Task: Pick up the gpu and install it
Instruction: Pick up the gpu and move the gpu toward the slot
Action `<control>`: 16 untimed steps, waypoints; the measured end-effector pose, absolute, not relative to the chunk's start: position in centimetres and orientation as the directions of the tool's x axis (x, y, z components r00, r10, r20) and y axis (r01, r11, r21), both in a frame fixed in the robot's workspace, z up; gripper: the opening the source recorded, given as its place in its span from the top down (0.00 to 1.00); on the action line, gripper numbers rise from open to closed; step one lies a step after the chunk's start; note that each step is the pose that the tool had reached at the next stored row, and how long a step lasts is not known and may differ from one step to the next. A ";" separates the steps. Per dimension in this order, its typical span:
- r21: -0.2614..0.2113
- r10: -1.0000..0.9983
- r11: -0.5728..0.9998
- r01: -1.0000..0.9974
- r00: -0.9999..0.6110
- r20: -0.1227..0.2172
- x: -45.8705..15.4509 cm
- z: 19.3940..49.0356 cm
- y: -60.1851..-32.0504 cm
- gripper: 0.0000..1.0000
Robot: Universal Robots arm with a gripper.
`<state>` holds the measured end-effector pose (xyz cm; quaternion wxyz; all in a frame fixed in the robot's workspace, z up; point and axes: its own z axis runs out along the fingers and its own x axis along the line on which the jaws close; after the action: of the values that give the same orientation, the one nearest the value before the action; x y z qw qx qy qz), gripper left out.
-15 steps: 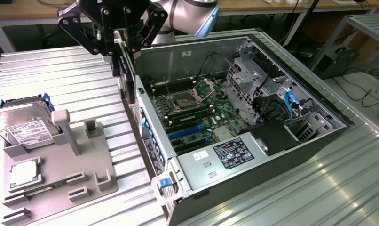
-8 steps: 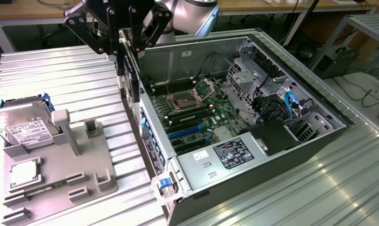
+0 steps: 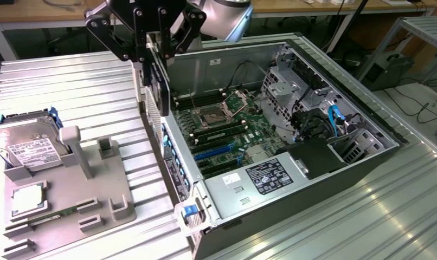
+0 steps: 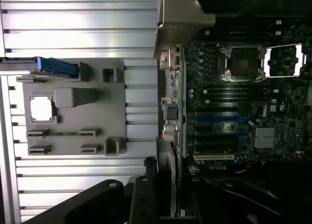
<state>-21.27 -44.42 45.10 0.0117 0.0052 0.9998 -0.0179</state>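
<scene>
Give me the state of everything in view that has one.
claw: shut on the gpu, over the case's edge.
gpu: held on edge, hanging, not seated in any slot.
computer case: lying on its side, side panel off, board exposed.
CPU socket: load plate flipped open.
hard drive: standing in the gray holder.
memory stick: standing on its long edge in the holder.
</scene>
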 end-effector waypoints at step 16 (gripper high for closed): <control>-0.036 0.010 0.999 0.011 -1.000 -0.023 -19.5 45.1 -44.4 0.72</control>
<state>-19.51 -44.42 45.10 0.0117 0.0052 0.9998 -0.0178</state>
